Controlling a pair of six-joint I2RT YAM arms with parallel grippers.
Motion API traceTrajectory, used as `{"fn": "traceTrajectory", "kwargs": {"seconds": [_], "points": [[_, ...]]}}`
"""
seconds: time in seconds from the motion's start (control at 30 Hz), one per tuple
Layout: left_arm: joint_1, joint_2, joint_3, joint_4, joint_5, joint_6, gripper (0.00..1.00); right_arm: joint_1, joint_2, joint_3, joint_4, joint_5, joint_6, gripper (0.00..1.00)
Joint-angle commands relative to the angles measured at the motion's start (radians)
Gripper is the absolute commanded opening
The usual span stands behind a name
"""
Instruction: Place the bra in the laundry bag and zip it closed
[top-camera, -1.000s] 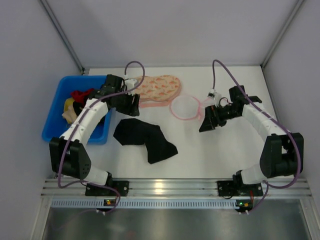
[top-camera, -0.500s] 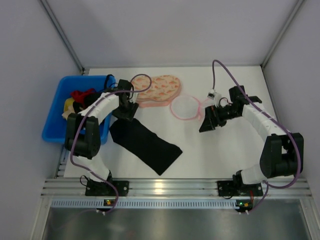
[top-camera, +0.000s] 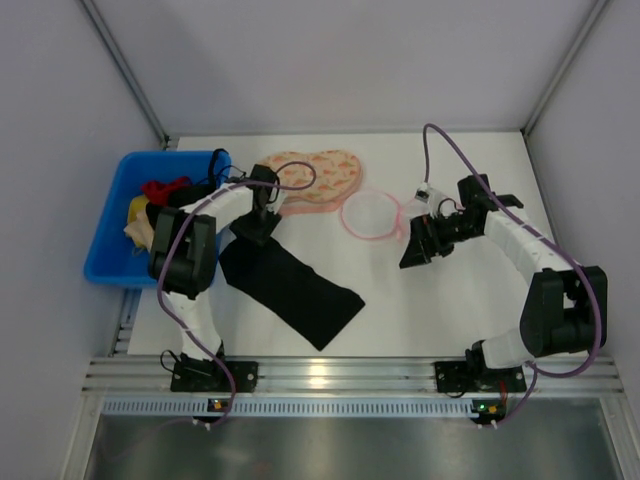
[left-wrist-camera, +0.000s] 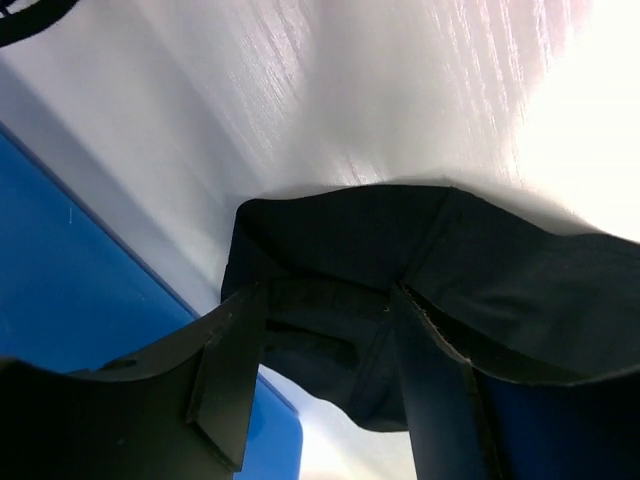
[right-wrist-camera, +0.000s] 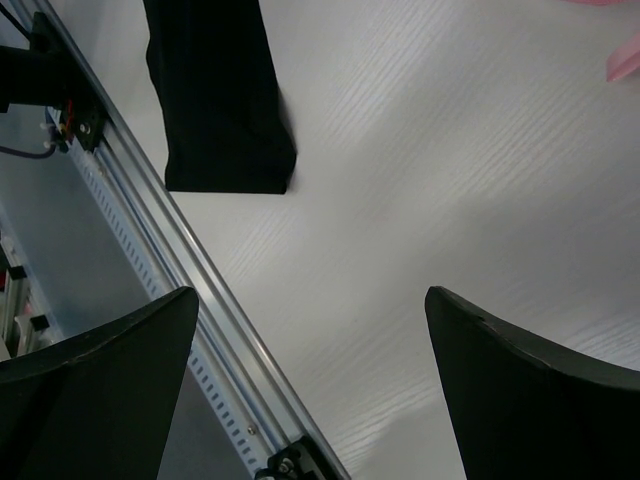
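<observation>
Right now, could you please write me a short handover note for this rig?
Left gripper: fingers straddle the bra's far end; whether they pinch it is unclear.
Right gripper: open, empty, just right of the laundry bag.
The bra lies spread flat, apart from the bag.
Done: nothing bagged yet.
Left: put the bra in the bag, then zip it shut.
</observation>
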Motion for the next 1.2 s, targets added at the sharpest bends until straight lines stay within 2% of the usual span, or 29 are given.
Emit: {"fn": "traceTrajectory", "kwargs": {"seconds": [0.0,0.03,0.07,0.17,0.2,0.3,0.5,0.7,0.73,0.77,0.8,0.83,0.87,0.9,0.97,1.03,1.17], "points": [[0.003,0.028,0.003,0.016,0.063,-0.001,0.55,0.002,-0.042,0.023,-0.011,-0.008,-0.045,0.97],[0.003,0.033,0.003,0.016,0.081,-0.007,0.52,-0.001,-0.044,0.026,-0.014,-0.008,-0.046,0.97],[0.003,0.036,0.003,0.014,0.097,-0.012,0.44,-0.001,-0.044,0.027,-0.020,-0.008,-0.049,0.96],[0.003,0.034,-0.001,0.010,0.152,-0.009,0.32,-0.005,-0.050,0.035,-0.025,-0.010,-0.054,0.95],[0.003,0.025,-0.001,0.007,0.167,0.001,0.21,-0.008,-0.050,0.037,-0.028,-0.012,-0.055,0.94],[0.003,-0.004,0.008,0.000,0.177,0.013,0.00,-0.009,-0.052,0.041,-0.025,-0.015,-0.052,0.91],[0.000,-0.107,0.051,-0.015,0.194,0.054,0.00,-0.011,-0.055,0.041,-0.017,-0.021,-0.046,0.91],[-0.067,-0.156,0.059,-0.091,0.357,0.084,0.00,-0.012,-0.049,0.046,-0.008,-0.025,-0.036,0.90],[-0.090,-0.156,0.060,-0.095,0.361,0.082,0.02,-0.011,-0.047,0.047,-0.009,-0.025,-0.032,0.90],[-0.099,-0.156,0.063,-0.095,0.340,0.053,0.13,-0.012,-0.045,0.050,-0.008,-0.025,-0.029,0.90],[-0.105,-0.145,0.088,-0.093,0.282,0.041,0.33,-0.012,-0.047,0.054,-0.008,-0.027,-0.026,0.91],[-0.103,-0.145,0.101,-0.098,0.228,0.025,0.33,-0.011,-0.045,0.055,-0.008,-0.027,-0.026,0.92],[-0.102,-0.119,0.117,-0.102,0.156,0.009,0.49,-0.011,-0.045,0.055,-0.008,-0.028,-0.025,0.92],[-0.096,-0.103,0.140,-0.112,0.061,0.016,0.54,-0.012,-0.042,0.055,-0.008,-0.028,-0.026,0.93],[-0.080,-0.060,0.195,-0.138,-0.013,0.046,0.59,-0.011,-0.041,0.055,-0.012,-0.028,-0.026,0.93],[-0.035,-0.032,0.250,-0.154,-0.049,0.070,0.60,-0.011,-0.042,0.054,-0.017,-0.027,-0.032,0.94],[0.043,0.033,0.298,-0.220,-0.018,0.183,0.59,-0.011,-0.053,0.041,-0.028,-0.021,-0.051,0.95]]}}
